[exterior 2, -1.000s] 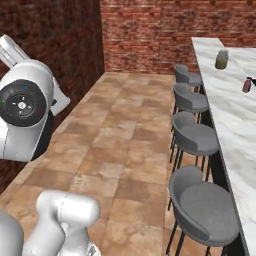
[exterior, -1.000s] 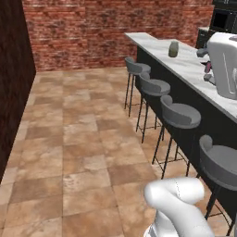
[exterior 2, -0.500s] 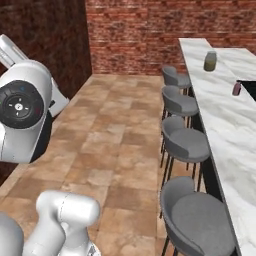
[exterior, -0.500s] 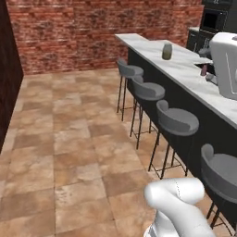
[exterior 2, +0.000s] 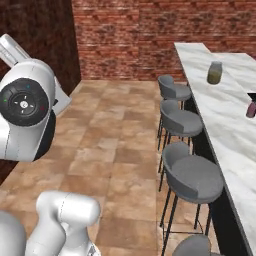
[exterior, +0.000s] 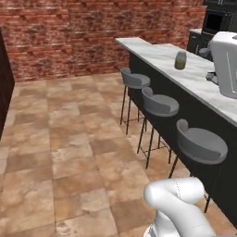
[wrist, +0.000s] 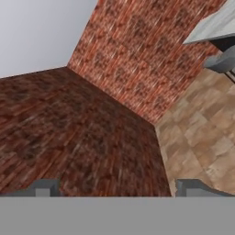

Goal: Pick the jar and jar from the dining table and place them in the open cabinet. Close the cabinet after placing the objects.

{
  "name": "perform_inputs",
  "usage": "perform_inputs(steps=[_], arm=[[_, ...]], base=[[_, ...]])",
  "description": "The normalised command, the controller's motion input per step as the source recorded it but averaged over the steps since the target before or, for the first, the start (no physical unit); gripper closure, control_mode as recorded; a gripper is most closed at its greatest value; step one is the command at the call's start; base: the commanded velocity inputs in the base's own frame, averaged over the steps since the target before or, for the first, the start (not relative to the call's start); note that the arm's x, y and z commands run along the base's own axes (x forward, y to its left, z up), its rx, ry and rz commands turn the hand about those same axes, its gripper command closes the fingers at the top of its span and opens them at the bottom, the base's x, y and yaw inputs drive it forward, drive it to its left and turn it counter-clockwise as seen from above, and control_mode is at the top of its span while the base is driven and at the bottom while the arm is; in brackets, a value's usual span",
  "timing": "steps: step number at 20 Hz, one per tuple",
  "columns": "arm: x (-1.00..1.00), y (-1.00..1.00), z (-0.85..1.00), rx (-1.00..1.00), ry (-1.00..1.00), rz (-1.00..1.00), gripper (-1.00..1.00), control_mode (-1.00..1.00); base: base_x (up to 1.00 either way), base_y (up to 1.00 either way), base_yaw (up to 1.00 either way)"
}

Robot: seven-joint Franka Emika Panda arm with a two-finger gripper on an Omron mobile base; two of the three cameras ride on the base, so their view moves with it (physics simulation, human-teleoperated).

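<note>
My pincer (wrist: pixel 113 187) stands wide open with nothing between its fingertips (wrist: pixel 43 187), which sit far apart along the bottom of the hand view; it is aimed at a corner where two red brick walls (wrist: pixel 137 59) meet above the tan tiled floor (wrist: pixel 202 133). The dining table (exterior 2: pixel 220 107), with its white grey-veined marble top over a dark base, runs along my right side. The jar with olive-yellow filling (exterior: pixel 180 60) stands upright on the marble, well towards the far end. Nearer to me and close to the table's far edge in the right base view is the jar with reddish-brown filling (exterior 2: pixel 251 108), also upright and well apart from the first. A row of grey bar stools (exterior: pixel 159 104) lines the table's near side.
</note>
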Motion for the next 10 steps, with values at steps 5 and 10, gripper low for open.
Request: perform_inputs(steps=[5,10], arm=[[0.00,0.00,0.00,0.00,0.00,0.00,-1.00,1.00],[0.00,0.00,0.00,0.00,0.00,0.00,-1.00,1.00]], base=[[0.98,0.58,-0.19],[0.83,0.58,-0.24]])
